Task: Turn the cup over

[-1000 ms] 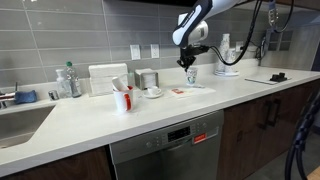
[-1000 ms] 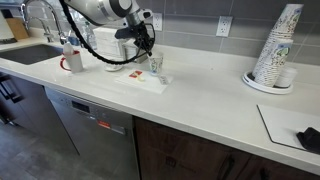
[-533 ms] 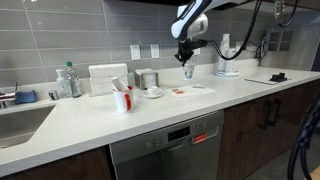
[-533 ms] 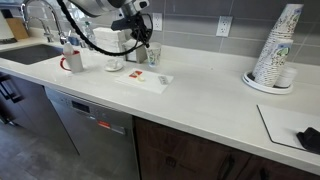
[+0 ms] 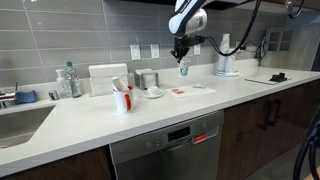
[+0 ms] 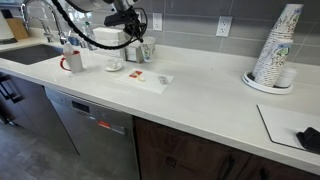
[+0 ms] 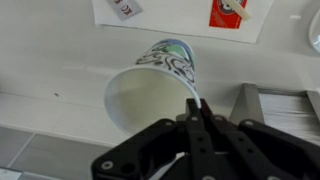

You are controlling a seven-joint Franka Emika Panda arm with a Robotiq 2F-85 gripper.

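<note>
Bottle [image 5: 70, 80]: stands at the tiled wall, near the sink end of the table [image 5: 100, 118].
Mug [image 5: 122, 99]: red and white, upright, in front of a white box.
Sheet [image 5: 190, 90]: white, flat on the table, with red-printed packets on it.
Cup [image 5: 184, 68]: patterned paper, hanging in the air clear of the table, above the sheet; in the wrist view [image 7: 155, 85] it is tilted, open mouth toward the camera.
Jaws: closed, pinching the cup's rim.
Arm [image 5: 190, 18]: reaches down from above.
Cup stack [image 6: 278, 45]: far right, well apart.
</note>
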